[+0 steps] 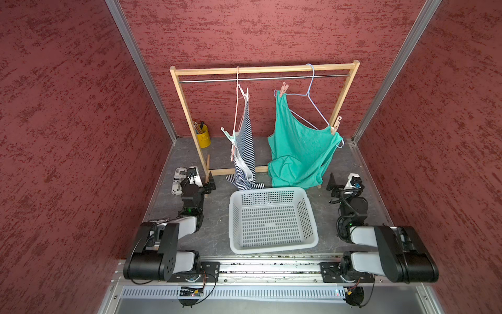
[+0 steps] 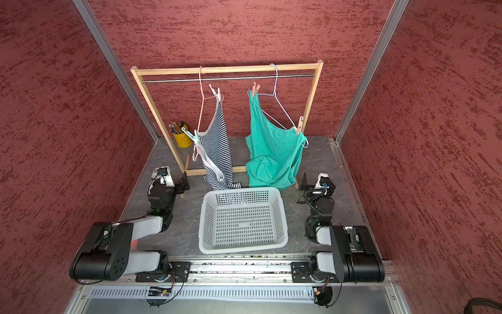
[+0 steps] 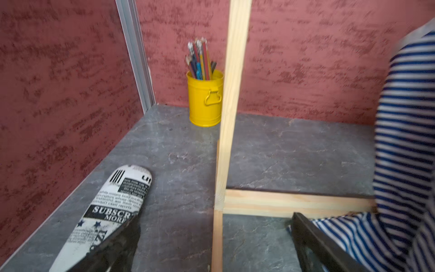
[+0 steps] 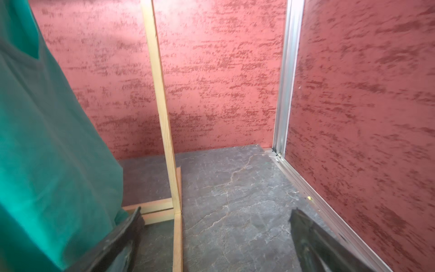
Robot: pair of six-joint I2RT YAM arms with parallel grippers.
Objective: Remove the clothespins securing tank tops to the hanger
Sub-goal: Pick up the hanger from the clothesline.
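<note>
While left fingers [image 3: 315, 245] gape, newsprint case [image 3: 117, 195], "SUBSCR", "MORE"

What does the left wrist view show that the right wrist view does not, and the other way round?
Only the left wrist view shows the yellow metal bucket of pencils, the oval newspaper-print case and the navy-and-white striped tank top. Only the right wrist view shows the plain teal-green tank top. Both show a light wooden post of the clothes rack, the grey stone-pattern table top, the red textured walls, and dark fingers spread wide with nothing between them: the left fingers and the right fingers.
</note>
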